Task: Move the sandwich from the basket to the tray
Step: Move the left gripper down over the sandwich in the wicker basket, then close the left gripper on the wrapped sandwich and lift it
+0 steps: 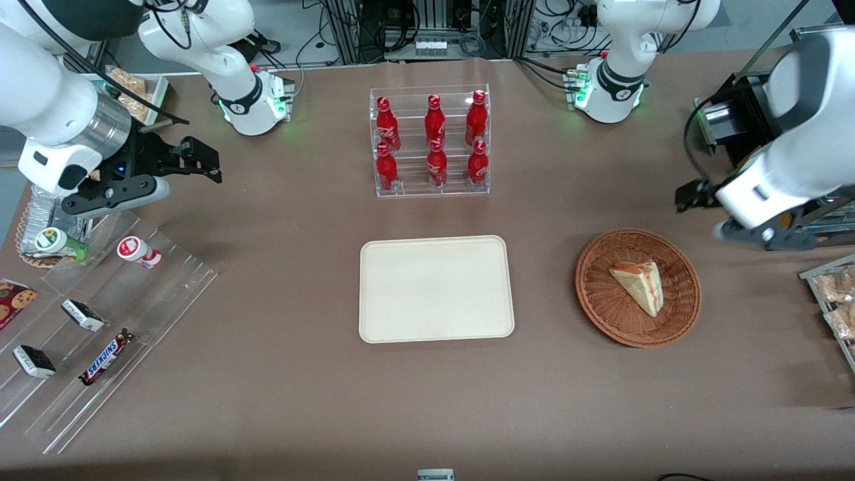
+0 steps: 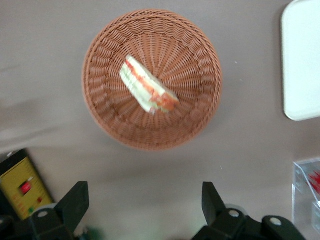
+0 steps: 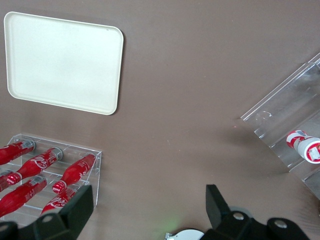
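Front view: I see the sandwich [image 1: 640, 286] lying in the basket [image 1: 601, 304], a bit off the basket's centre. The basket sits on the table [image 1: 300, 401] toward the working arm's end, beside the tray [image 1: 435, 288], apart from it, with bare table between. The tray carries nothing. My pincer [image 1: 691, 196] hangs above the table just beside the basket, farther from the front camera than the basket, not over it yet. From here the fingers are too dark to read. The sandwich's long axis runs slantwise across the basket, its narrow tip pointing toward the front camera.

Left wrist view: I look straight down on the basket [image 2: 105, 112] with the sandwich [image 2: 148, 91] in its middle, cut side up, red-orange and green layers showing. The two fingers [image 2: 75, 202] of the pincer [image 2: 145, 205] stand spread wide, nothing between them. The sandwich lies ahead of the pincer, past the basket's near rim, roughly centred on the gap. Its long axis sits diagonal to the line joining the fingers, so I judge the wrist needs a turn to close across the short width, plus a move forward over the basket and down. A corner of the tray [image 2: 302, 60] shows beside the basket.

Right wrist view: the tray [image 3: 62, 62] with nothing on it, the rack of red bottles and part of the clear shelf; no sandwich or basket here.
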Robot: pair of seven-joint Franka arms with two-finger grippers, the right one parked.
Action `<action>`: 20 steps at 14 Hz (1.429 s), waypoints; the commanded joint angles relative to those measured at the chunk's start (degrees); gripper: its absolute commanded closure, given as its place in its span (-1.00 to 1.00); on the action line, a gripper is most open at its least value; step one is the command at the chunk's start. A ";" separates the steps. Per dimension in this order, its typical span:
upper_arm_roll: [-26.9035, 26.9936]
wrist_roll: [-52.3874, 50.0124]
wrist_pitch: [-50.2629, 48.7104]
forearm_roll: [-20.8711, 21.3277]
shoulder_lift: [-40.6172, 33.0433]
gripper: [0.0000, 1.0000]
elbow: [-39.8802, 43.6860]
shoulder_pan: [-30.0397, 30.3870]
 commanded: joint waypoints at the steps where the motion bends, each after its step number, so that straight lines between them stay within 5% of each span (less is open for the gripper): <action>1: -0.05 -3.21 11.38 0.06 0.21 -1.00 -8.88 -0.19; 4: -0.05 -10.13 27.28 0.06 1.80 -1.00 -18.02 -0.19; 9: -0.05 -48.95 41.20 0.06 7.68 -1.00 -20.95 -0.19; 11: -0.05 -55.33 46.56 0.06 10.22 -0.97 -22.61 -0.10; 12: -0.05 -55.95 48.33 0.06 11.02 -0.59 -23.40 -0.10; 13: -0.05 -55.96 49.13 0.06 11.29 0.27 -23.76 -0.02; 14: -0.05 -55.70 49.14 0.06 11.38 0.79 -23.67 -0.10; 16: -0.05 -54.38 48.18 0.24 10.94 0.99 -22.45 -0.28; 20: -0.23 -53.40 32.92 0.59 13.12 1.00 -9.21 -7.29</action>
